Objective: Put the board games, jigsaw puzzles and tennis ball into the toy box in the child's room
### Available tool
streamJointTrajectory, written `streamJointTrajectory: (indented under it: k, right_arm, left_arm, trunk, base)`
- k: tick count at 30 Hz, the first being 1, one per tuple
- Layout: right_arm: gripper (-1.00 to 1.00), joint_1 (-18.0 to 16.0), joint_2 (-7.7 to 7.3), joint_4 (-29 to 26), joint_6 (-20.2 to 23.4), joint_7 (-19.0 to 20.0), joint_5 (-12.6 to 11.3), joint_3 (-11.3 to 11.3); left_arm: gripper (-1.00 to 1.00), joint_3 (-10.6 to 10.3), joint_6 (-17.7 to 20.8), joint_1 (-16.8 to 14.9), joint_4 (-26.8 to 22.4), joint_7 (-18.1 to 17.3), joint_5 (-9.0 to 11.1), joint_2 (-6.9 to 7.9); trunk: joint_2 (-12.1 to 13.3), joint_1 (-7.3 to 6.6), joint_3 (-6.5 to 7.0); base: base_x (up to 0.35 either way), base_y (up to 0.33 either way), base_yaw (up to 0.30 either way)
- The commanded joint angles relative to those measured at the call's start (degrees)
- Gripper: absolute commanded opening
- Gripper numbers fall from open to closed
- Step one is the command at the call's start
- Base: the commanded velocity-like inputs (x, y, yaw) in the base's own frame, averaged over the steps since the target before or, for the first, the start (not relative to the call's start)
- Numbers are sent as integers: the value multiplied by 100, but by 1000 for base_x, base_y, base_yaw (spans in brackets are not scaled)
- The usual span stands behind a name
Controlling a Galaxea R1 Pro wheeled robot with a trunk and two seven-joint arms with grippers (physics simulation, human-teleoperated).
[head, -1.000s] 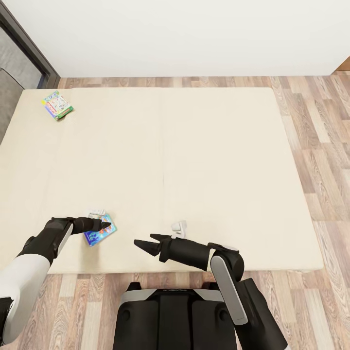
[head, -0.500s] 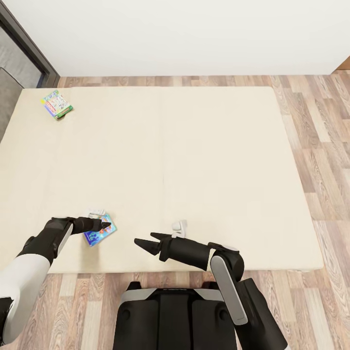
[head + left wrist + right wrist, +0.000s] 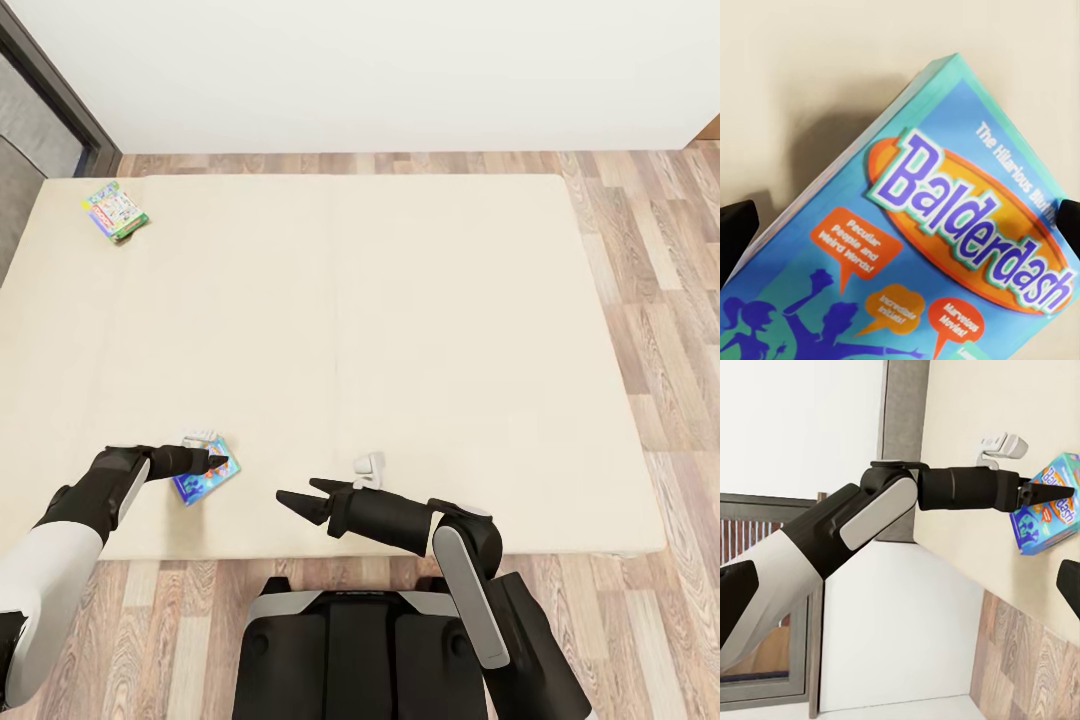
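On bed (image 3: pixel 400 330) | left end effector (image 3: pixel 222 464) — open — over blue board game (image 3: pixel 205 484)

arms: black forearms, white upper shells | elbows: grey-white side panels | left tool (image 3: pixel 222 462) and right tool (image 3: pixel 299 497): black, tapered pointed fingers | base: black, glossy blocks

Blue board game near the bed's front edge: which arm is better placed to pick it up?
Left. The left claw sits right over the blue board game, its fingers either side of the box in the wrist view. The right claw hangs open beside it, over bare bed.
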Motion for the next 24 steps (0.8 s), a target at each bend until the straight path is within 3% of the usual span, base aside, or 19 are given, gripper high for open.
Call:
streamJointTrajectory:
  k: [1,24]
  right_arm:
    - [100,-2,3,-3,36,5,-15,-5]
    - [100,-2,3,-3,36,4,-16,-5]
  left_arm:
    - [100,46,-6,5,34,-57,-119,-10]
    - [100,46,-5,5,34,-16,-124,-6]
  trunk:
    - [-4,5,-6]
    - [-4,5,-7]
  base:
    - [0,0,0]
    - [0,0,0]
